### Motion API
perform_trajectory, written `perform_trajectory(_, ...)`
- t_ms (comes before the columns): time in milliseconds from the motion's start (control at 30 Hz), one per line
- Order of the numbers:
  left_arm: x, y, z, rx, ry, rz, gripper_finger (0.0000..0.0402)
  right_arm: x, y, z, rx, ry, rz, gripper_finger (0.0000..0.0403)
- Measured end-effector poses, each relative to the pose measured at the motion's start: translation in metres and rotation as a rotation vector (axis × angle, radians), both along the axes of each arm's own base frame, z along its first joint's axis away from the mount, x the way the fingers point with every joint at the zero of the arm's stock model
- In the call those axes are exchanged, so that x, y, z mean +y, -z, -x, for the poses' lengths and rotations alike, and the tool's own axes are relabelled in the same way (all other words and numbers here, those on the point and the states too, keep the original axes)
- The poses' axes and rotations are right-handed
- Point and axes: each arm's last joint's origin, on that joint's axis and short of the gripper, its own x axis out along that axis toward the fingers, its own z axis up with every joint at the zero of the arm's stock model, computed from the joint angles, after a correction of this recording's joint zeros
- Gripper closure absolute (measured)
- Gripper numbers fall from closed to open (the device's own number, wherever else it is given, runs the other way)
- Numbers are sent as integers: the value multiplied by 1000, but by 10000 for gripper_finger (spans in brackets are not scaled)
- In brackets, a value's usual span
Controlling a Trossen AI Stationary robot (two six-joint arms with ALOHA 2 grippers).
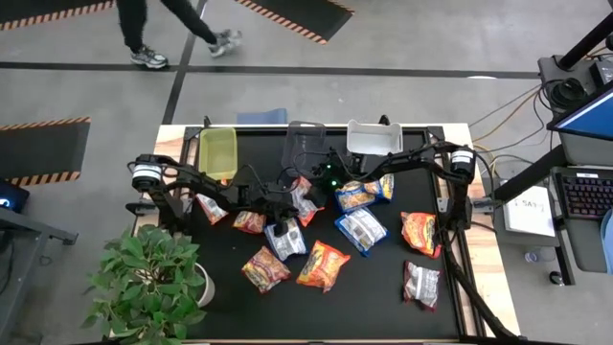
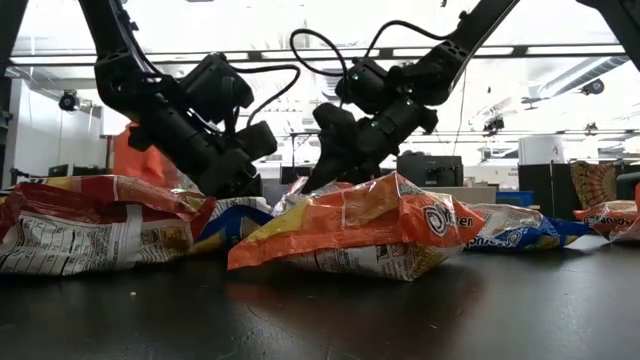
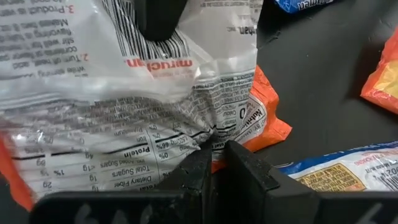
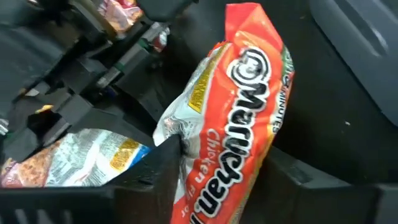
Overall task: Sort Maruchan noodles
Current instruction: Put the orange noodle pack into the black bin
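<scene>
Landmark: dark mesh bin [image 1: 305, 142].
Right gripper [image 1: 308, 188]: just in front of that bin, you see its fingers pinching an orange packet [image 4: 233, 124].
Left gripper [image 3: 214, 163]: left-front of the bin, pressed together on a white-backed packet [image 3: 124, 106].

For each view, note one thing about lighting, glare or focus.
High view: even light, sharp. Low view: bright backlight leaves both arms in silhouette. Left wrist view: glare on the crinkled packet. Right wrist view: motion blur on the orange packet.
</scene>
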Motion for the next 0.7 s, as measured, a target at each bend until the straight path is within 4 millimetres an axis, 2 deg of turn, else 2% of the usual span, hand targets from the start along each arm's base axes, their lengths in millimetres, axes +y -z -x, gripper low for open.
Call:
perform_trajectory(200, -3, -6, -1, -23, -3, -5, 364, 1, -5, 1, -5, -6, 2, 317)
perform_trajectory(333, -8, -14, 0, -43, 2, 0, 364, 3, -13, 5, -2, -13, 3, 343)
perform_trajectory(700, -12, -65, 11, -173, 42, -35, 364, 12, -46, 22, -22, -69, 60, 351)
